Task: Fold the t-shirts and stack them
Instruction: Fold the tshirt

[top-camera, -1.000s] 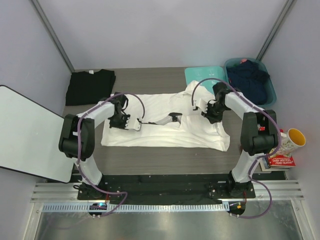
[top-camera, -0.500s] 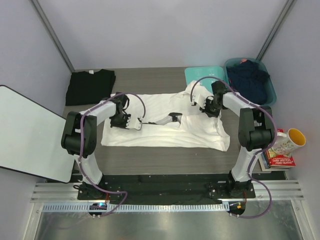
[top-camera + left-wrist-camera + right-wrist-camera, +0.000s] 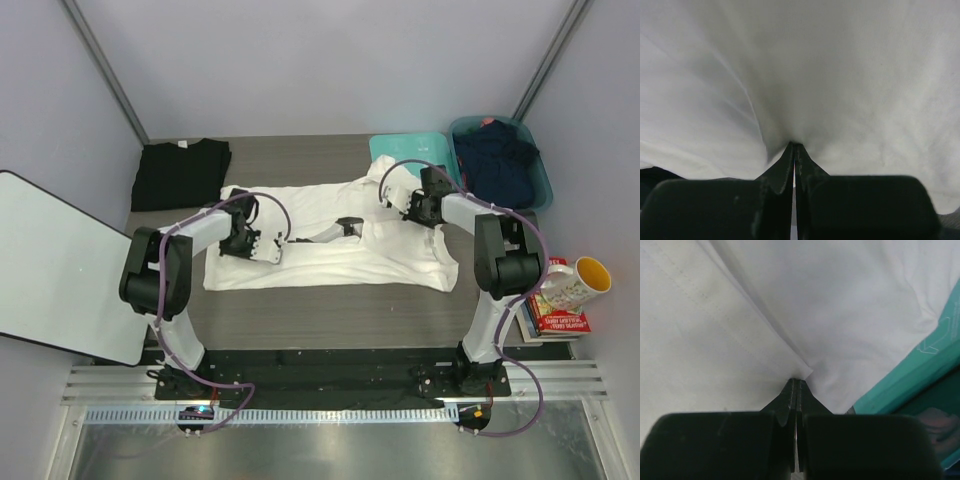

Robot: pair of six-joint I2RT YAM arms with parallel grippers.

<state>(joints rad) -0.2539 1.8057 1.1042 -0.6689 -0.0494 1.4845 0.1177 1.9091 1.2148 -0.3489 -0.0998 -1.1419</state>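
Note:
The white t-shirt [image 3: 330,255] lies spread across the middle of the table, wrinkled along its middle. My left gripper [image 3: 243,238] is shut on a pinch of its fabric [image 3: 840,75] near the shirt's left end. Near the far right corner of the shirt, beside the teal board [image 3: 405,150], my right gripper [image 3: 418,208] is shut on a folded edge [image 3: 715,340]. The black t-shirt [image 3: 180,172] lies folded flat at the far left of the table, away from both grippers.
A teal bin [image 3: 535,180] holding dark clothes stands at the far right. The teal board's edge [image 3: 935,355] shows just right of the right gripper. A mug [image 3: 575,282] and books [image 3: 560,322] sit at the right edge. A white panel [image 3: 50,265] juts out on the left.
The right gripper has moved toward the far side with its pinch of white shirt. The shirt's near edge and middle fold have shifted away from the bases. The left gripper has barely moved.

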